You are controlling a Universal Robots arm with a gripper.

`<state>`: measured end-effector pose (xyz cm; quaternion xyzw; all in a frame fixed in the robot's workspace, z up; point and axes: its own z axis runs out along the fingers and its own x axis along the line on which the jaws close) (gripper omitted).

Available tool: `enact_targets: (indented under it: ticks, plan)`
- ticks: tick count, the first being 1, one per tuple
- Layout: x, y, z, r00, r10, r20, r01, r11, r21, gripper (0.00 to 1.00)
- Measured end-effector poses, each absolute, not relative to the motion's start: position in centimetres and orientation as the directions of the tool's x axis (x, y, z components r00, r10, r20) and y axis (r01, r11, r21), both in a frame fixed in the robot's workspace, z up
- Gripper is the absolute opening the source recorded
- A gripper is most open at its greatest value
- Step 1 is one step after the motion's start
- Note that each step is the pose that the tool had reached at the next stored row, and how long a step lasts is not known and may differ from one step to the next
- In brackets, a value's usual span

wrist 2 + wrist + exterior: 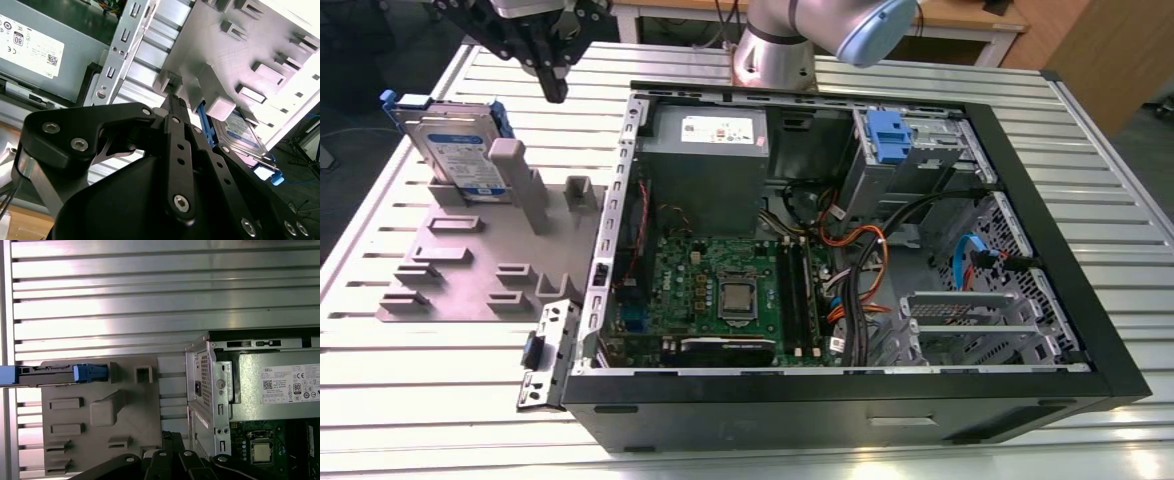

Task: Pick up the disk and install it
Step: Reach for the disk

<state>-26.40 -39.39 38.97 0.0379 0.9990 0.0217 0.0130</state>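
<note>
Exterior view: the disk [456, 150] stands on edge in the grey holder [467, 270], far on the exterior view's left; the end effector [556, 88] hangs just above-right, fingers together, empty. Best to part them and centre over the disk's top edge

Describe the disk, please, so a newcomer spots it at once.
At the exterior view's left of the black computer case lies a grey slotted plastic holder. The silver, blue-framed disk stands on edge in it; the blue-tabbed drive sits inside the case.

Black, screw-studded gripper [173, 102]; silver arm [774, 55], pale-blue cap [877, 30]
</note>
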Motion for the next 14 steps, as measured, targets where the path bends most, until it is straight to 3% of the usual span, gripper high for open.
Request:
enact_targets:
  ticks: [14]
  plan:
    - [-28.3,-39.4,39.0,-0.997,0.076,-0.024,0.075,0.996,0.044,0.11]
